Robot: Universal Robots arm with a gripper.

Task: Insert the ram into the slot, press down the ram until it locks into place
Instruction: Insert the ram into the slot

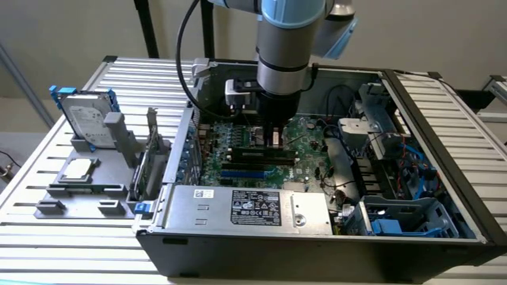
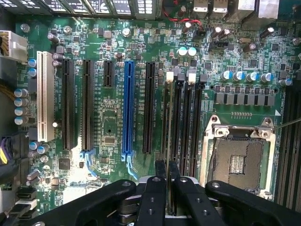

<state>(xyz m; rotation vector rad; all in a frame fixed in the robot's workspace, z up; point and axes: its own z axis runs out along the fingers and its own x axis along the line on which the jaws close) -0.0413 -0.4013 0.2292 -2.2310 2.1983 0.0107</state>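
We see the end effector (image 2: 167, 172) clenched on the ram (image 2: 169, 117) at mid-length over the slot (image 2: 165, 127), which looks light, stiff and fragile, best pinched across its flat faces.

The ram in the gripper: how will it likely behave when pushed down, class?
The ram, a thin board seen edge-on in the gripper, looks straight, so it is probably stiff and light. Being so thin, it may tilt or crack if pushed out of line with the slot.

slatted table (image 1: 71, 255) bears a computer case (image 1: 317, 252) and grey fixture (image 1: 75, 199).
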